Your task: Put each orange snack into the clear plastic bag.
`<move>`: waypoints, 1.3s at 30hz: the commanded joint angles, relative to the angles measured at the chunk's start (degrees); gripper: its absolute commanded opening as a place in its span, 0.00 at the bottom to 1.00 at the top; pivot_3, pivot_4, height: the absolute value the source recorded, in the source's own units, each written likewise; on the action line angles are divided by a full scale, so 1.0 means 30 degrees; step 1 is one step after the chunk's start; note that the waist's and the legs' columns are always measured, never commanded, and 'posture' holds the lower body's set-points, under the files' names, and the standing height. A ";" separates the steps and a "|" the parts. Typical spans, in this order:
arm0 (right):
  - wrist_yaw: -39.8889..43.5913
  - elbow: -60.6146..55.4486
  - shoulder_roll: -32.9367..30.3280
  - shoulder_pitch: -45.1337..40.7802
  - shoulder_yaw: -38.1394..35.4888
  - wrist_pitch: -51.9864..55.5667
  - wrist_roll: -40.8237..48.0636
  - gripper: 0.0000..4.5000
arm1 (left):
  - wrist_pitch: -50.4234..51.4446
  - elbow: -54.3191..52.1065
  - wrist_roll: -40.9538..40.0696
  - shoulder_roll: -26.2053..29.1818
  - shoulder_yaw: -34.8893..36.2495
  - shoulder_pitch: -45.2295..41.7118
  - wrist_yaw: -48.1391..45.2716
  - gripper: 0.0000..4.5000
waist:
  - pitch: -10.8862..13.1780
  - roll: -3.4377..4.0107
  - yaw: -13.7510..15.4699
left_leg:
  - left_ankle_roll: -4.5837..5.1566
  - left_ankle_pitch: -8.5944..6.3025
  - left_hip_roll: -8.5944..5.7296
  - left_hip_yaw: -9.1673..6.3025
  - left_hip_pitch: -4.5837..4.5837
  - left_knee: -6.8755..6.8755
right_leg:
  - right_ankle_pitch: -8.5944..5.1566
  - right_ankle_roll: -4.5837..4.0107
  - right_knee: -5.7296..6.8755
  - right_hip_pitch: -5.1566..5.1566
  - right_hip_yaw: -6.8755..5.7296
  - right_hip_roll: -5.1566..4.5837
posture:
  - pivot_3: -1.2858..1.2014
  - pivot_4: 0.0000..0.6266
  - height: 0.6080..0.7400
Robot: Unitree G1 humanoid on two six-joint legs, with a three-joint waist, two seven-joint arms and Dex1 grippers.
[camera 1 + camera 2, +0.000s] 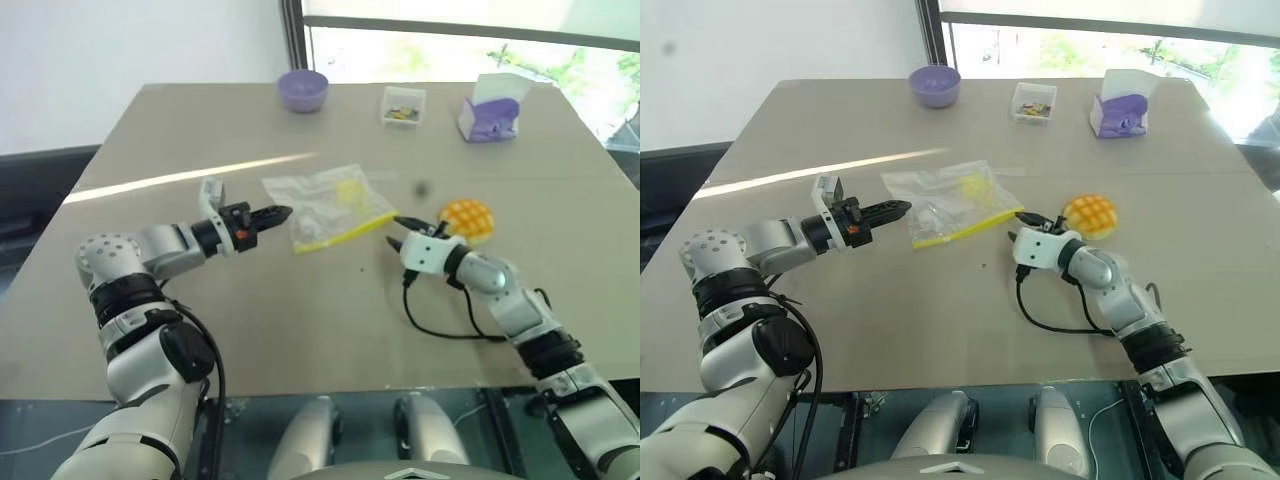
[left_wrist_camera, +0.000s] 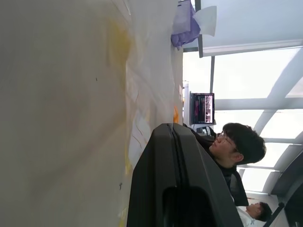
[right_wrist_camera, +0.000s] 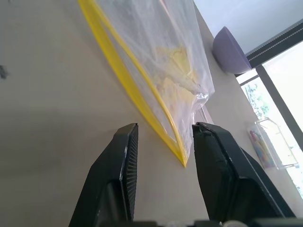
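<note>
far back on the worktop [image 1: 150,320] we see a purple bowl [image 1: 303,90], small clear box [image 1: 403,105] and purple carton [image 1: 490,112]. left claw [image 1: 282,213], fingers together, meets the clear plastic bag [image 1: 325,205]; right claw [image 3: 161,156] stands apart around its yellow corner, orange snack [image 1: 468,219] just behind. left wrist view adds two people [image 2: 236,146].

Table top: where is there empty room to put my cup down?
The table is bare along its left side, between the purple bowl and the left end effector. The near strip in front of both arms is free too. It is crowded in the middle, around the clear plastic bag, the orange snack and the right end effector.
</note>
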 commanded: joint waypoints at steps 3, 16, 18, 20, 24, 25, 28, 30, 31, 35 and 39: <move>0.0803 -0.1356 -0.0034 0.0146 -0.0235 0.0475 0.0765 0.43 | 0.0074 -0.0123 -0.0990 -0.0017 0.0567 -0.0055 0.0591 0.00 | 0.0000 0.0000 -0.0009 | -0.0001 0.0000 0.0000 -0.0001 0.0002 0.0000 | 0.0000 0.0000 0.0004 0.0000 -0.0001 0.0002 | 0.52 0.24 1.00; -0.4052 0.0874 0.1792 -0.0566 0.1281 0.0928 -0.3659 0.99 | 0.0074 0.0651 -0.2913 -0.0220 0.1424 -0.0657 0.2710 0.00 | -0.0006 -0.0010 -0.0065 | -0.0039 0.0021 0.0003 0.0010 0.0042 0.0002 | -0.0004 -0.0006 0.0088 -0.0003 0.0029 0.0016 | 0.52 0.24 1.00; -0.4545 0.1540 0.2093 -0.0901 0.1555 0.0919 -0.4119 0.99 | 0.0074 0.0699 -0.3261 -0.0192 0.1425 -0.0690 0.3000 0.00 | -0.0008 -0.0013 -0.0140 | -0.0049 0.0027 0.0004 0.0013 0.0051 0.0002 | -0.0004 -0.0007 0.0109 -0.0003 0.0038 0.0018 | 0.52 0.24 1.00; -0.5271 0.2394 0.2306 -0.1452 0.1914 0.0852 -0.4801 0.99 | 0.0074 0.0750 -0.3545 -0.0190 0.1462 -0.0720 0.3269 0.00 | -0.0008 -0.0014 -0.0257 | -0.0052 0.0029 0.0002 0.0017 0.0058 0.0006 | -0.0004 -0.0006 0.0126 -0.0001 0.0044 0.0019 | 0.52 0.24 1.00; -0.7180 0.5367 0.2972 -0.3123 0.2639 0.0841 -0.6039 0.99 | 0.0074 0.0763 -0.4038 -0.0331 0.1675 -0.0707 0.3841 0.00 | -0.0012 -0.0021 -0.0417 | -0.0061 0.0036 0.0001 0.0020 0.0075 0.0009 | -0.0005 -0.0007 0.0153 0.0000 0.0054 0.0020 | 0.52 0.24 1.00; -0.7654 0.6134 0.3136 -0.3491 0.2797 0.0833 -0.6288 0.99 | 0.0074 0.0747 -0.4160 -0.0379 0.1735 -0.0702 0.3990 0.00 | -0.0016 -0.0028 -0.0505 | -0.0063 0.0036 0.0001 0.0017 0.0076 0.0009 | -0.0006 -0.0009 0.0154 0.0001 0.0052 0.0022 | 0.52 0.24 1.00; -0.8991 0.8397 0.3614 -0.4446 0.3094 0.0773 -0.6621 0.99 | 0.0074 0.0659 -0.4523 -0.0564 0.2029 -0.0711 0.4493 0.00 | -0.0031 -0.0053 -0.0495 | -0.0072 0.0042 0.0006 0.0031 0.0105 0.0008 | -0.0005 -0.0010 0.0170 0.0010 0.0070 0.0030 | 0.52 0.24 1.00; -0.9487 0.9763 0.3904 -0.4945 0.3045 0.0686 -0.6395 0.90 | 0.0074 0.0587 -0.4862 -0.0613 0.2137 -0.0674 0.4812 0.00 | -0.0040 -0.0067 -0.0489 | -0.0073 0.0044 0.0007 0.0031 0.0107 0.0009 | -0.0004 -0.0010 0.0174 0.0013 0.0071 0.0029 | 0.52 0.24 1.00; -0.9609 1.0299 0.4006 -0.5139 0.3006 0.0608 -0.6236 0.87 | 0.0074 0.0544 -0.5056 -0.0626 0.2169 -0.0643 0.4969 0.00 | -0.0050 -0.0083 -0.0465 | -0.0073 0.0044 0.0006 0.0031 0.0110 0.0010 | -0.0004 -0.0010 0.0173 0.0017 0.0072 0.0029 | 0.52 0.24 1.00; -0.9960 1.1238 0.4045 -0.5587 0.2846 0.0221 -0.5896 0.55 | 0.0074 0.0381 -0.5648 -0.0621 0.2307 -0.0441 0.5546 0.00 | -0.0054 -0.0090 -0.0396 | -0.0072 0.0044 -0.0005 0.0016 0.0107 0.0018 | -0.0003 -0.0010 0.0170 0.0024 0.0063 0.0022 | 0.52 0.24 1.00; -0.9927 1.1154 0.3787 -0.5660 0.2827 -0.0067 -0.5708 0.17 | 0.0074 0.0227 -0.6103 -0.0661 0.2454 -0.0154 0.6075 0.00 | -0.0055 -0.0091 -0.0449 | -0.0072 0.0044 -0.0013 0.0005 0.0098 0.0017 | -0.0004 -0.0010 0.0160 0.0023 0.0061 0.0020 | 0.52 0.24 1.00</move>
